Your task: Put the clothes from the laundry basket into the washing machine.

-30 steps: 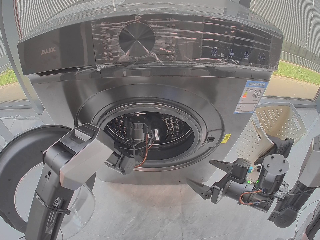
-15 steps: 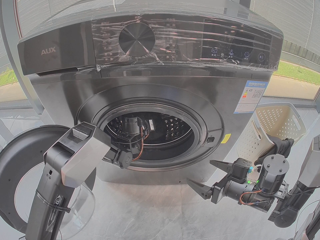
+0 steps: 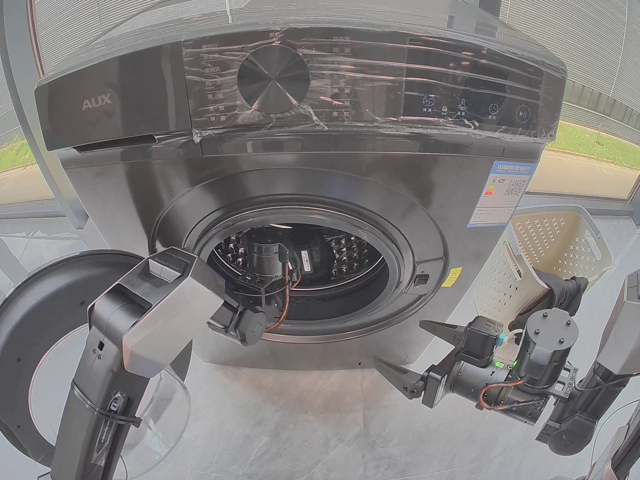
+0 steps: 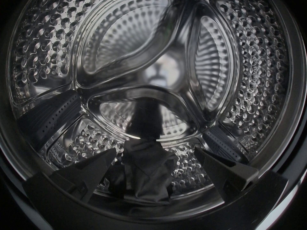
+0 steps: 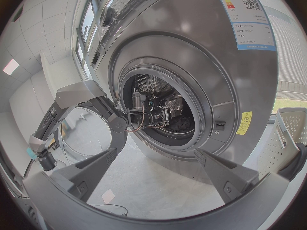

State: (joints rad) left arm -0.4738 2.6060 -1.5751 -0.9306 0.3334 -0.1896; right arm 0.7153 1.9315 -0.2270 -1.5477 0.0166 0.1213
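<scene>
The washing machine (image 3: 300, 168) stands with its round opening uncovered. My left arm reaches through that opening, and its wrist (image 3: 267, 261) sits inside the drum. My left gripper (image 4: 154, 150) is open over a dark garment (image 4: 147, 173) that lies crumpled on the drum's floor, free of the fingers. From the right wrist view that garment (image 5: 182, 123) sits low in the drum. My right gripper (image 3: 400, 343) hangs open and empty above the floor, in front of the machine's lower right corner. The white laundry basket (image 3: 567, 235) stands to the machine's right, with dark clothing (image 3: 563, 291) draped over its near rim.
The machine's round glass door (image 3: 40, 341) is swung wide to the left, near my left arm. Grey floor tiles (image 3: 320, 421) lie in front of the machine. Windows run behind and to the right.
My left wrist shifted a little left and up inside the drum opening, then came partly back. The right arm, basket and clothing have not moved.
</scene>
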